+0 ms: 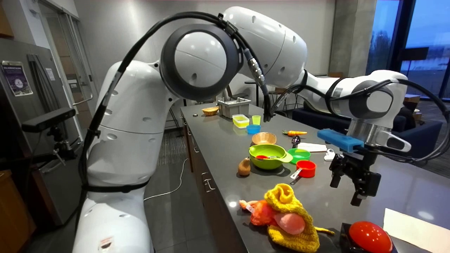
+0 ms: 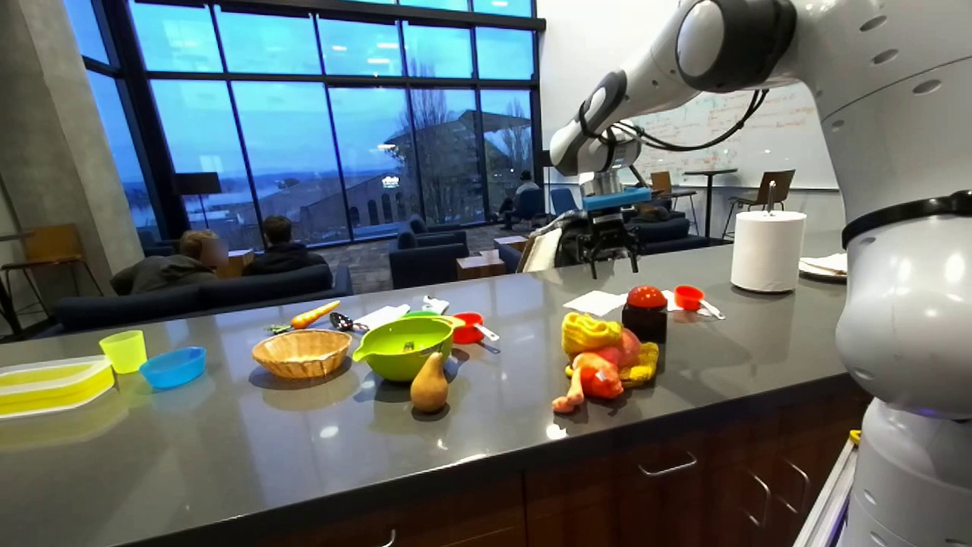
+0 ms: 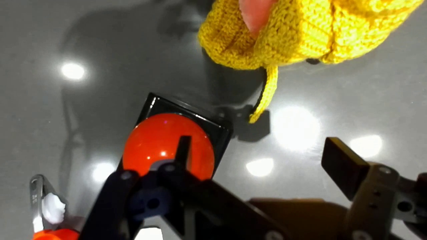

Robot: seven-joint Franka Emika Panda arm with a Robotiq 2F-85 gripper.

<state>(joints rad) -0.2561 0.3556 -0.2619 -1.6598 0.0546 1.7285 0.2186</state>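
A white robot arm (image 1: 197, 59) arched over a grey desk (image 2: 250, 456), its pincer (image 1: 345, 193) spread wide and holding nothing in midair. Closest by was a red-and-black button (image 1: 371, 236), which in an exterior view sat on the desk at the pincer's 5 o'clock, apart from it; in the wrist view it lay toward 8 o'clock, partly hidden behind the pincer. Toward 1 o'clock in that view, a yellow knitted cloth (image 3: 300, 36) trailed its cord (image 3: 269, 88) just beside the button. An orange-and-pink toy (image 2: 596, 376) lay partly in the cloth's folds. In an exterior view, a pale sheet of paper (image 1: 418, 226) lay at the pincer's 4 o'clock, while a red cup (image 1: 308, 171) and a green bowl (image 1: 266, 164) stood toward its 10. A roll of paper towels (image 2: 768, 251) stood at 3 o'clock from the pincer in an exterior view, and two people (image 2: 282, 260) sat toward 9, across the desk from where I stood.
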